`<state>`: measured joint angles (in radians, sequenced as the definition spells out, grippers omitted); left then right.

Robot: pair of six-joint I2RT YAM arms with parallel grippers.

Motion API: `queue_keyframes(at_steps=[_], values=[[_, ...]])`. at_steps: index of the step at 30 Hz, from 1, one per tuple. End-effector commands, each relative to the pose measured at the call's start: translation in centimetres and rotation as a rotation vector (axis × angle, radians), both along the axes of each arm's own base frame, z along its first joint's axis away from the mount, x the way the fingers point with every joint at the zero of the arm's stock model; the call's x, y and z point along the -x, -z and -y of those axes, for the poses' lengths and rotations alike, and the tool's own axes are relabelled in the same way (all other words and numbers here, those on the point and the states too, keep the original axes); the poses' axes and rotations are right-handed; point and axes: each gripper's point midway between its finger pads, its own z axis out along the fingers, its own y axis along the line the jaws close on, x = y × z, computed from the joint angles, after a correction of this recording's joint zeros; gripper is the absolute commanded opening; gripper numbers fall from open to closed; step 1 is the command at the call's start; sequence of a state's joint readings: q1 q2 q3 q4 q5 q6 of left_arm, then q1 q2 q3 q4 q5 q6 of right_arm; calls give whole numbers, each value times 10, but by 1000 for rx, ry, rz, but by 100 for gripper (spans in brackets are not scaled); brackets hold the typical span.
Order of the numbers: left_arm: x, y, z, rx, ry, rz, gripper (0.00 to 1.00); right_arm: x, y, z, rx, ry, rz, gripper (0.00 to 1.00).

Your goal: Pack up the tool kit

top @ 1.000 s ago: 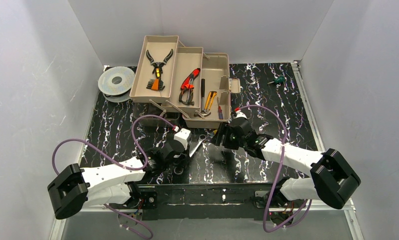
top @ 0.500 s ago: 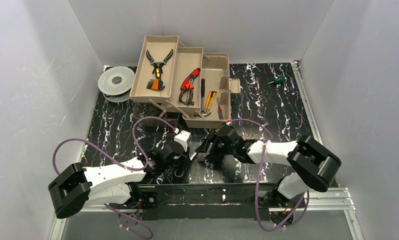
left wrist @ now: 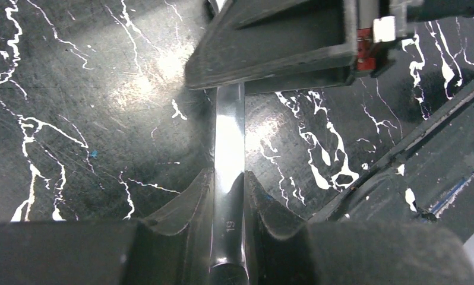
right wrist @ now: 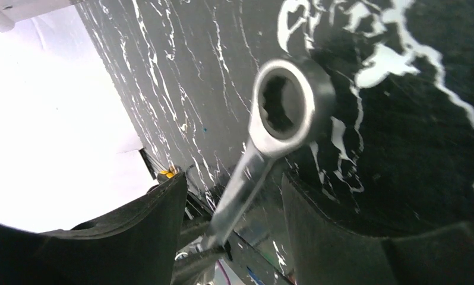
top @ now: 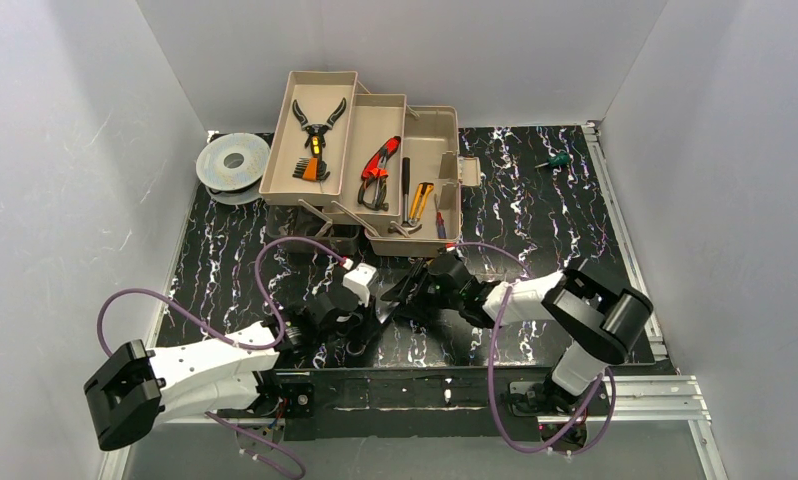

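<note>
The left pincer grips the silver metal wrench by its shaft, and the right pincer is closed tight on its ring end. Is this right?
Not fully. The left pincer does grip the silver metal wrench by its shaft, but the right pincer is open: its fingers stand apart, one on each side of the wrench. The right wrist view shows it.

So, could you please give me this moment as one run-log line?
left gripper: shut on wrench | right gripper: open, astride wrench | toolbox: open
</note>
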<state>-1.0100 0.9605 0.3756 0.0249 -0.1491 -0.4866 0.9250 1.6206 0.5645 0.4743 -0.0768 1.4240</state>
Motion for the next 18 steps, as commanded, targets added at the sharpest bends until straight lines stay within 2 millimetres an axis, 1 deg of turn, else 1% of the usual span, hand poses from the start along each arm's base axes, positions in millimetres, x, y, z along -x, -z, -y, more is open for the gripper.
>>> queue_keyframes(at_steps=[1,2,3,5,7,8,9,10,11,13,14,15,16,18], values=[[-1,-20,17,93,38,23,0,-6,-1,-15,-46,-13,25,65],[0,-21,20,102,45,20,0,-6,0,-16,-53,-13,21,60],[0,-21,21,109,49,15,0,-6,1,-17,-62,-13,24,50],[1,-22,25,122,55,9,0,-6,-3,-18,-83,-13,41,28],[1,-22,26,127,56,4,0,-7,-5,-16,-81,-9,51,7],[2,-23,26,130,56,2,0,-6,-5,-13,-70,-3,54,1],[2,-24,26,132,54,2,3,-7,-5,-9,-55,6,58,1],[2,-27,25,135,51,6,10,-8,-8,-5,-44,16,70,1],[2,-30,24,139,47,10,22,-9,-10,-1,-31,25,85,1],[0,-40,19,140,30,27,53,-11,-16,10,5,42,119,1],[0,-45,15,136,21,34,64,-13,-23,16,25,54,146,1],[1,-49,10,131,14,41,72,-16,-31,21,41,62,177,1],[1,-55,6,129,8,51,76,-18,-38,28,65,67,208,1],[1,-67,-2,135,-5,77,81,-26,-55,43,120,69,290,1]])
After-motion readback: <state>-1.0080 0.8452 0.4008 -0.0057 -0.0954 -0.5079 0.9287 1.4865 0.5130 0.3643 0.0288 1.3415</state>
